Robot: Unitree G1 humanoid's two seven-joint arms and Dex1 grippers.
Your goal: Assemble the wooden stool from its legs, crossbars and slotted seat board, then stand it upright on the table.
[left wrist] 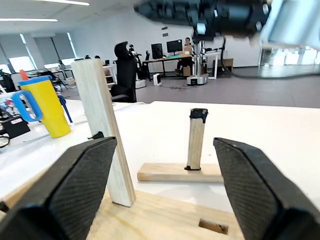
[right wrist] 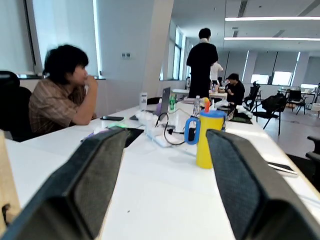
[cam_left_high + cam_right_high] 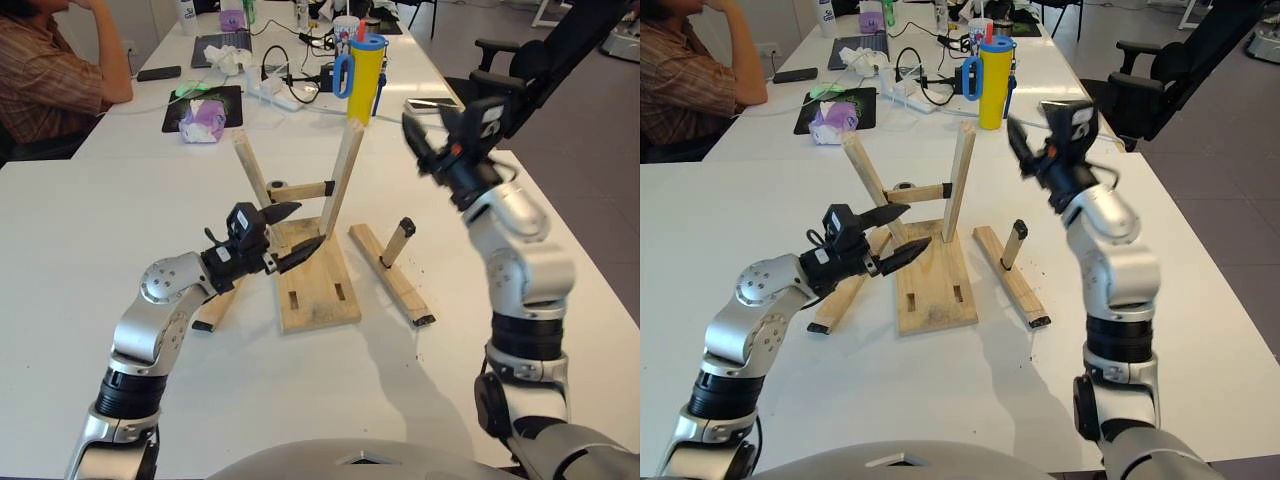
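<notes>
Left pincer gapes wide over the left edge of the seat board, which lies flat mid-counter with two legs standing from it, joined by a crossbar. Right pincer, equally wide, hangs raised at right. A loose leg lies just right of the board. Far behind stands a yellow mug, with an open-plan office beyond.

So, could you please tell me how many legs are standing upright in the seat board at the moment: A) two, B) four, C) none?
A: only the left leg and the right leg rise from the seat board, joined by a crossbar.
</notes>
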